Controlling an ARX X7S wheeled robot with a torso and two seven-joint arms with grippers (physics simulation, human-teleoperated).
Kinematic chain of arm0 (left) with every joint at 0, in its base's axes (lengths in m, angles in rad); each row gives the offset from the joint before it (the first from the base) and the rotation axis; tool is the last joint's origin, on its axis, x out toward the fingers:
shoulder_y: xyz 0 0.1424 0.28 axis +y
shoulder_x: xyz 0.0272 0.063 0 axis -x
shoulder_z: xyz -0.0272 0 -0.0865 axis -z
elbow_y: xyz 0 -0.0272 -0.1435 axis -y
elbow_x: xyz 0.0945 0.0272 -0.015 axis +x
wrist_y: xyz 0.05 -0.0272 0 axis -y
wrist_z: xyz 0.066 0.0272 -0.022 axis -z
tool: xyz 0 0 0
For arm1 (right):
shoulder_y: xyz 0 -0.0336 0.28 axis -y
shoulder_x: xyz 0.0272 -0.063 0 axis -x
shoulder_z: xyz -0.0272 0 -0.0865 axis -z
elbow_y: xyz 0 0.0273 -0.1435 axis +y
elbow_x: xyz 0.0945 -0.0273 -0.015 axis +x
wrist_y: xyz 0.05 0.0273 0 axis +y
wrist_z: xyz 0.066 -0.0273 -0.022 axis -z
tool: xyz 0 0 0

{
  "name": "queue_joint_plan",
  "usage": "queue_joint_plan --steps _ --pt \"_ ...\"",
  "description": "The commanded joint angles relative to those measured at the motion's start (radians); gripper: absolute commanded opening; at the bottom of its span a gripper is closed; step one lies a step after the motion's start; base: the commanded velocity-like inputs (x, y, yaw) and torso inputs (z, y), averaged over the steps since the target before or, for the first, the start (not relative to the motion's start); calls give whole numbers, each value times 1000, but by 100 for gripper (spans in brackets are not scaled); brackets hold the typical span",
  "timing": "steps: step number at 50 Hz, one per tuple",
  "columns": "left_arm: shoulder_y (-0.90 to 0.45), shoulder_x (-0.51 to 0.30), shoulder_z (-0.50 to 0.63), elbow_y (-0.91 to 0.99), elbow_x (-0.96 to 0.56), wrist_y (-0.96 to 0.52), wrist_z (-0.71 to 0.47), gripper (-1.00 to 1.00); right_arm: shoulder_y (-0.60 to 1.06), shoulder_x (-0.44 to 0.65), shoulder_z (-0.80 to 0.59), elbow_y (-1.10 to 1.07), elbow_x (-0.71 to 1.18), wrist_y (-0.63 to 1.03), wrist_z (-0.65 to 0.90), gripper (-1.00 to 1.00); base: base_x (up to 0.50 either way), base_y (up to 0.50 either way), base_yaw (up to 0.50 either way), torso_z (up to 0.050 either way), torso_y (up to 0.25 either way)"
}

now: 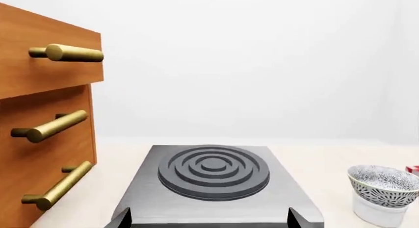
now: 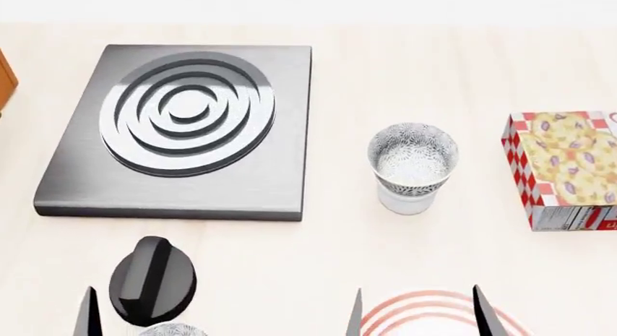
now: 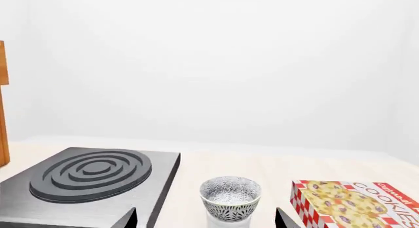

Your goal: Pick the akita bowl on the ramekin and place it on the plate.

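L wrist view: 1 akita bowl [image 1: 384, 185] sits in the ramekin [image 1: 378, 213], cut off at the frame edge, beside the stove plate [image 1: 213, 181]. 3 brass handles on the wood drawers [image 1: 46, 115]. Left gripper [image 1: 209, 219] jaws released, only tips seen.

Head view: bowl [image 2: 412, 158] on ramekin [image 2: 405, 201], between stove [image 2: 183, 130] and 1 cookie box [image 2: 567, 170]. Plate [image 2: 424, 316] half hidden at the bottom between right gripper [image 2: 417, 318] tips. A black knob [image 2: 152, 280] on the table [image 2: 386, 76].

R wrist view: box [image 3: 353, 203] reads "COOKIES"; jaws released, apart from the bowl [image 3: 230, 196].
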Motion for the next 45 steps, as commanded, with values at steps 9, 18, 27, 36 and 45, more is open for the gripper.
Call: queue_joint_plan --steps 9,18,27,36,45 --pt "1 -13 3 4 -19 10 -13 100 2 14 -11 3 6 -3 14 100 0 0 0 0 0" --pt "1 -19 11 7 -24 4 -18 100 1 20 -14 2 8 -4 21 100 0 0 0 -1 -83" --pt "-22 -21 17 17 -33 -75 -45 100 7 25 -24 16 11 -5 27 100 0 0 0 22 0" --pt "-16 151 -72 22 91 -105 137 100 -21 -152 86 16 -88 -3 -177 100 0 0 0 0 0" --pt "-24 129 -61 16 78 -103 104 100 -18 -128 66 29 -76 -5 -151 100 0 0 0 0 0"
